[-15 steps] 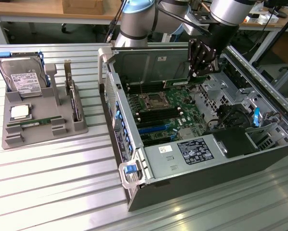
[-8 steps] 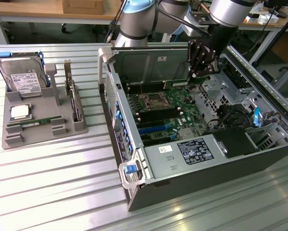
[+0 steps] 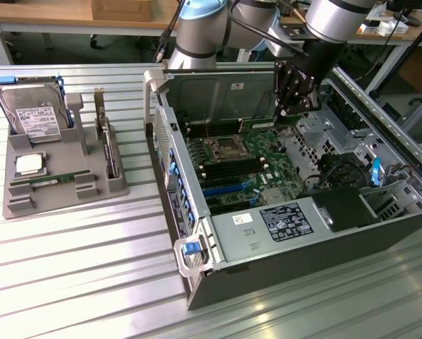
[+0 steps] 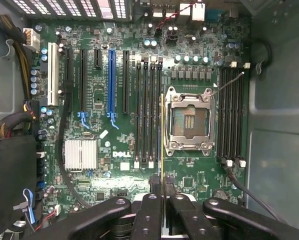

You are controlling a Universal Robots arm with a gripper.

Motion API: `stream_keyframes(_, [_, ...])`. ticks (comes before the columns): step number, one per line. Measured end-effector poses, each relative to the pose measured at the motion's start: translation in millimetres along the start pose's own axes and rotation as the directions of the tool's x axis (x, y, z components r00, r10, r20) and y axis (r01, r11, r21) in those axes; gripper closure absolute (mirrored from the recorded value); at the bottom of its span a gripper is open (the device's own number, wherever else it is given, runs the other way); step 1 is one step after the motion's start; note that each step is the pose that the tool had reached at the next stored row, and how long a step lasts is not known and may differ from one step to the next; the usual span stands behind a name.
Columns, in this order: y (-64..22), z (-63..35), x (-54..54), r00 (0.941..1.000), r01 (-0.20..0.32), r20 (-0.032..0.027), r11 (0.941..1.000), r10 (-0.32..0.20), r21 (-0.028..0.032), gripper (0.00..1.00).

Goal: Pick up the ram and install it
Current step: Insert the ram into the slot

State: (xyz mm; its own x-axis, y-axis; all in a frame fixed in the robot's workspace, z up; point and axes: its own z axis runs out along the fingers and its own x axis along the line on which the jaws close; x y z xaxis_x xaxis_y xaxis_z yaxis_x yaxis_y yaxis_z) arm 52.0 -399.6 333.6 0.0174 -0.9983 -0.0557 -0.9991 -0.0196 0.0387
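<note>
Over the open case (image 3: 303, 265), the tool (image 4: 162, 181) hangs above the motherboard (image 4: 114, 150), its fingers (image 4: 150, 200) pressed together on the ram (image 4: 162, 140). In the wrist view the ram appears edge-on as a thin line running out from between the fingertips. It lies along the gap between the bank of black memory slots (image 4: 148, 110) and the CPU socket (image 4: 188, 120), parallel to the slots. It is held clear above the motherboard.

In the exterior view the tool (image 3: 288, 107) sits at the far side of the case, well above the floor of it. The case lies on its side on the table (image 3: 77, 282).

On the exterior view's left, well apart from the tool, a grey tray (image 3: 56, 203) stands on the table. It carries a hard drive (image 3: 33, 113) propped at the back, a CPU (image 3: 29, 164) in front of that, and a green stick (image 3: 50, 181) lying flat near its front edge.
</note>
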Motion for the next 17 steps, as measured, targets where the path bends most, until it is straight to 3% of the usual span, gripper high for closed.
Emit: stream_keyframes(17, [-0.5, 11.7, 0.6, 1.0000, 0.000, 0.0000, 1.0000, 0.000, 0.0000, 0.87])
